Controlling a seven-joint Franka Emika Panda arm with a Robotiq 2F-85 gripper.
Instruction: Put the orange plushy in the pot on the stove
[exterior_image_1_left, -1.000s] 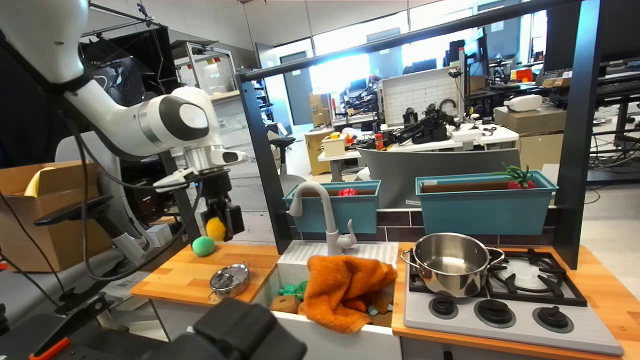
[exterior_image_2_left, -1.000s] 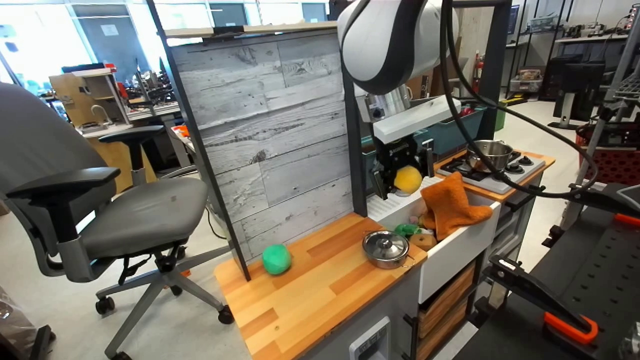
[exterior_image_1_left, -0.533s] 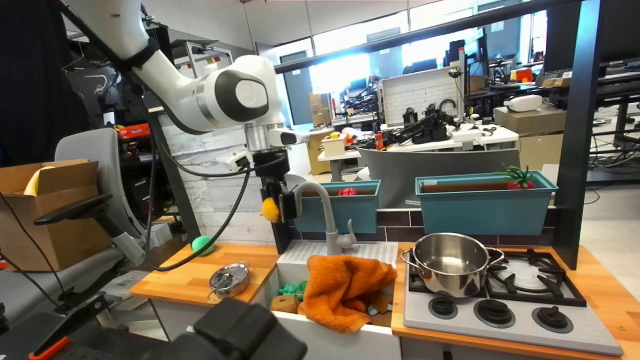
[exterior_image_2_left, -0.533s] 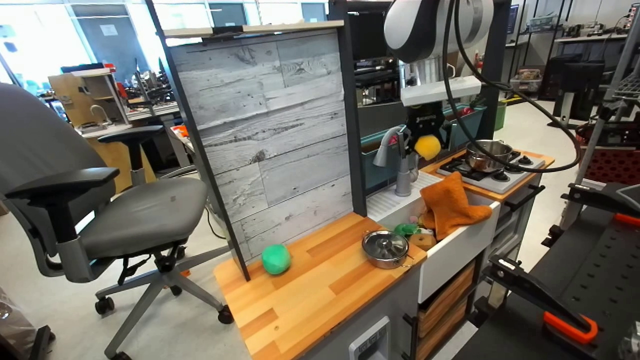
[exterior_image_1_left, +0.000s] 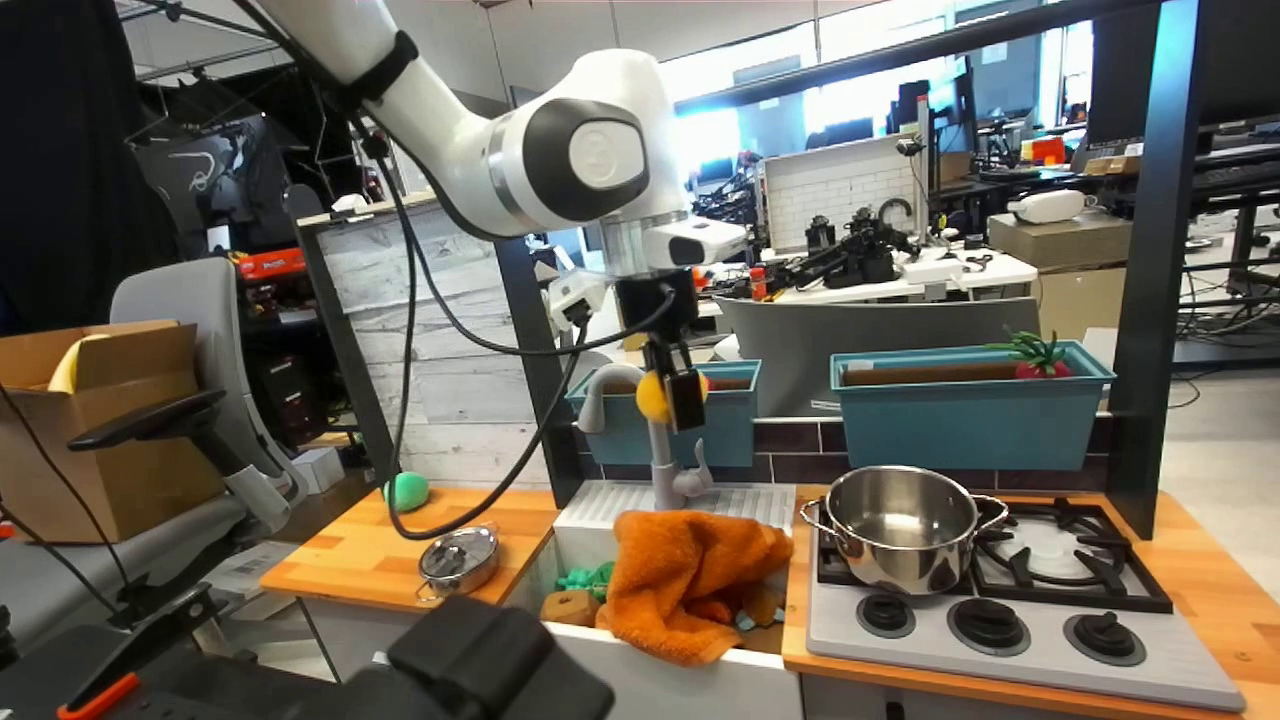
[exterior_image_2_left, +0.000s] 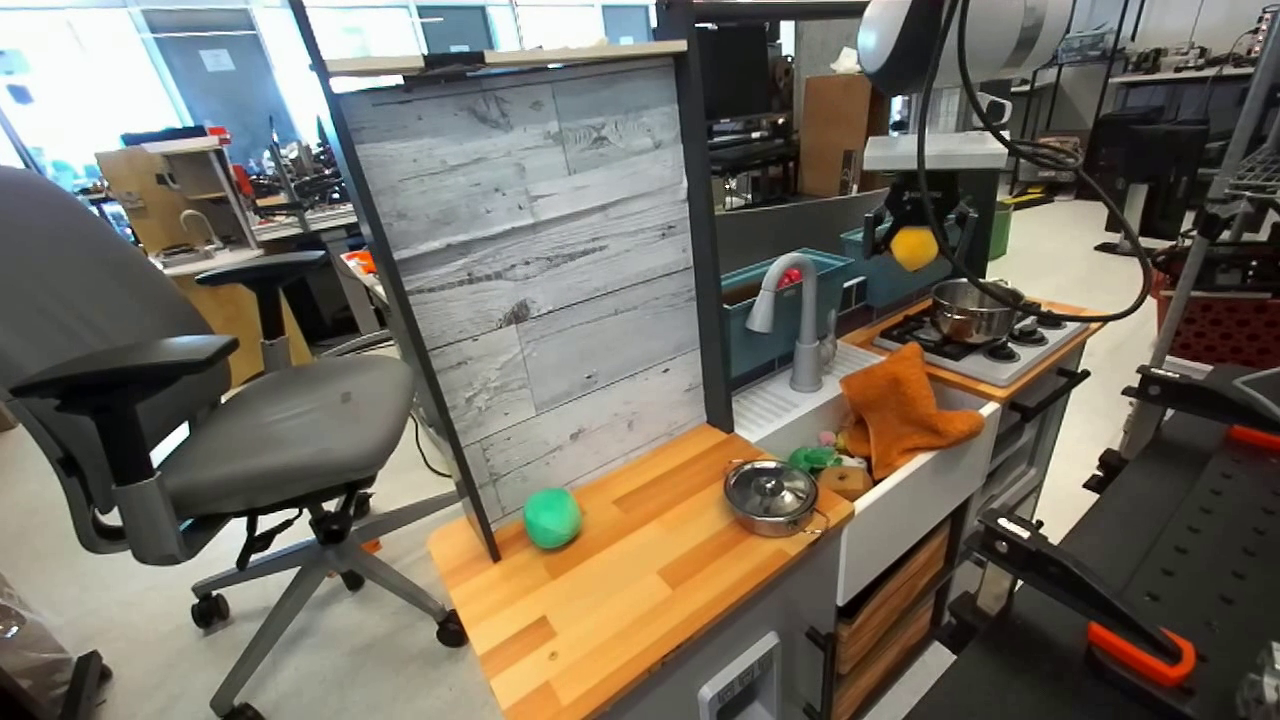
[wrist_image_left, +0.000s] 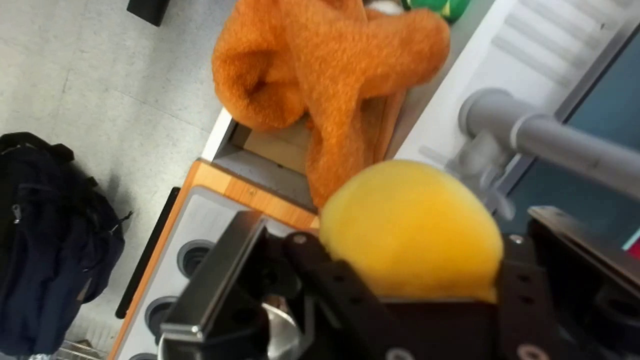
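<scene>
Behind the butcher-block bench (exterior_image_2_left: 640, 580), a white desk (exterior_image_1_left: 1005, 276) carries black equipment (exterior_image_1_left: 865, 255). Raised in the air near the faucet (exterior_image_2_left: 806, 345), the claw (exterior_image_2_left: 918, 245) pinches the orange plushy (wrist_image_left: 412, 232), apart from the pot (exterior_image_1_left: 905, 565). That steel pot stands upright on the stove (exterior_image_1_left: 1047, 635). An orange cloth (exterior_image_1_left: 690, 580) hangs over the front edge of the sink (exterior_image_1_left: 700, 695); a green ball (exterior_image_2_left: 552, 518) and a lidded pan (exterior_image_2_left: 770, 500) sit across the sink from the stove.

We see a green ball (exterior_image_2_left: 552, 518) and a lidded pan (exterior_image_2_left: 770, 498) on the wooden countertop (exterior_image_2_left: 620, 580), and the pot (exterior_image_1_left: 905, 540) on the stove (exterior_image_1_left: 1046, 645).
</scene>
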